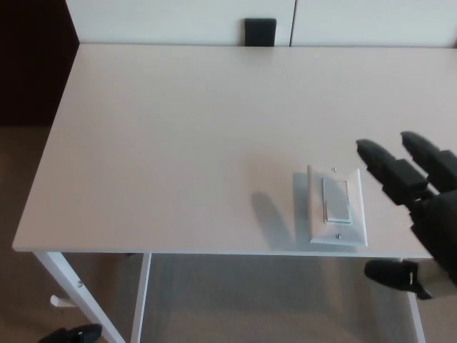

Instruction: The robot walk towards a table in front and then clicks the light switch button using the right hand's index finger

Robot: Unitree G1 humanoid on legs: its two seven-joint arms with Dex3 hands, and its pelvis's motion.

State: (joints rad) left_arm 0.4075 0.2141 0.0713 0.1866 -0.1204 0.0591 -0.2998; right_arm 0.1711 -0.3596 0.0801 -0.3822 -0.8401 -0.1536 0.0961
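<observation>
A white table (178,136) with white metal legs stands on a brownish floor (21,300). On its top, near the front edge at the robot's right side, lies a white light switch plate (336,206), flat, with its rocker in the middle.

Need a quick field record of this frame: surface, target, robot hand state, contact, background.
surface: white table, legs visible at lower left
target: white light switch lying flat near the table's front edge, right of centre
right robot hand: enters from the right, fingers spread and open, just right of the switch plate
contact: none visible; fingertips sit beside the plate's upper right corner, not on the rocker
left robot hand: fingertips in view at lower left
background: black object beyond the far edge of the table
floor: brownish
</observation>
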